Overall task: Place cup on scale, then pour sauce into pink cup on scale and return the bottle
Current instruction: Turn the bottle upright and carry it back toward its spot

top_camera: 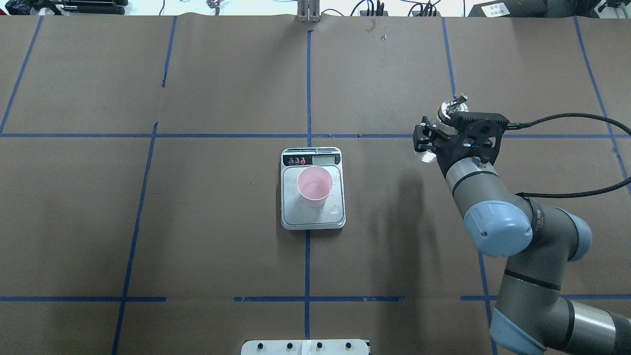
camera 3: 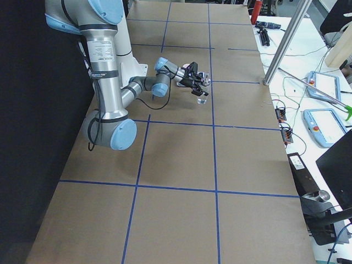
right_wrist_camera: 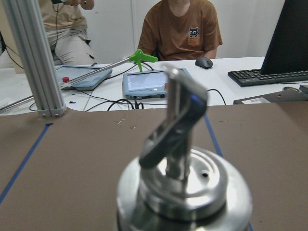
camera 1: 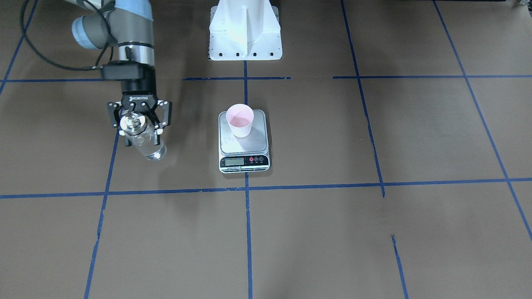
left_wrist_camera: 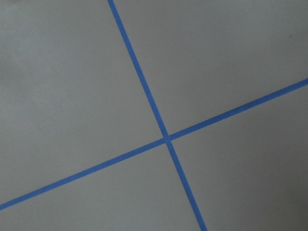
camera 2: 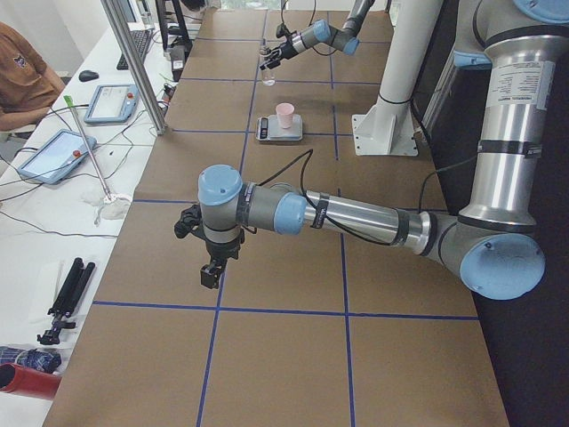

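The pink cup (camera 1: 240, 120) stands upright on the back part of the scale (camera 1: 245, 160), also in the overhead view, cup (top_camera: 314, 185) on scale (top_camera: 315, 219). My right gripper (camera 1: 140, 128) is shut on the glass bottle (camera 1: 145, 143), off to the scale's side, about one scale-length away. It grips the bottle near the top, under the metal cap (top_camera: 453, 106). The cap and spout fill the right wrist view (right_wrist_camera: 185, 192). Clear liquid shows low in the bottle. My left gripper (camera 2: 211, 274) hangs above bare table far from the scale; I cannot tell whether it is open.
The white arm mount (camera 1: 245, 37) stands behind the scale. Blue tape lines (left_wrist_camera: 166, 139) grid the brown table. An aluminium post (right_wrist_camera: 33, 57), tablets and seated operators are beyond the table's edge opposite the arm mount.
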Controlling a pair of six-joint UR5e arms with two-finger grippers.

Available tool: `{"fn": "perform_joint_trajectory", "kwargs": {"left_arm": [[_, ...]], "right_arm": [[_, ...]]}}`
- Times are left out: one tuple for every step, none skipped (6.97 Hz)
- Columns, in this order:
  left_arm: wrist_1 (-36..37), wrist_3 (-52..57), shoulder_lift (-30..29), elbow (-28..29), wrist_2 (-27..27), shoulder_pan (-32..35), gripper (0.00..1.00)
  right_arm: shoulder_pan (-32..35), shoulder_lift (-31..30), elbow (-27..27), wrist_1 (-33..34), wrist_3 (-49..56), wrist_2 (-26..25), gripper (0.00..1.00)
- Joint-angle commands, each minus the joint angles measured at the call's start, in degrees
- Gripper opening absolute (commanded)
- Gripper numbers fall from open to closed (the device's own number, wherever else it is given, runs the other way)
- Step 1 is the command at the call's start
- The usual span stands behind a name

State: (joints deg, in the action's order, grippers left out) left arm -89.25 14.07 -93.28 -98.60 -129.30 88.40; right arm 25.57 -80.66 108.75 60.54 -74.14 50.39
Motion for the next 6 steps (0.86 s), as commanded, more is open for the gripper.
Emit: {"fn": "perform_joint_trajectory", "kwargs": {"left_arm": [[0.7,0.0,-0.1,-0.8,0.1,0.0,1.00],[0.7,0.0,-0.1,-0.8,0.1,0.0,1.00],[0.7,0.0,-0.1,-0.9,0.1,0.0,1.00],[0.7,0.0,-0.1,-0.9,0.1,0.0,1.00],[0.7,0.0,0.0,-0.9,0.1,0.0,1.00],[0.7,0.0,0.0,-0.8,0.1,0.0,1.00]], "right_arm": [[1.6,-3.2,-0.5,0.1,-3.5,-0.1,0.00],[1.6,-4.2,-1.3,0.5,-3.7,-0.3,0.00],[1.5,-5.1,-3.1,0.5,-3.7,-0.6,0.00],[1.5,-6.1,-3.2,0.5,-3.8,-1.0,0.00],[1.4,-6.4,-3.2,0.5,-6.0,-1.1,0.00],[1.4,-6.5,-3.1,0.5,-6.4,-1.1,0.00]]}}
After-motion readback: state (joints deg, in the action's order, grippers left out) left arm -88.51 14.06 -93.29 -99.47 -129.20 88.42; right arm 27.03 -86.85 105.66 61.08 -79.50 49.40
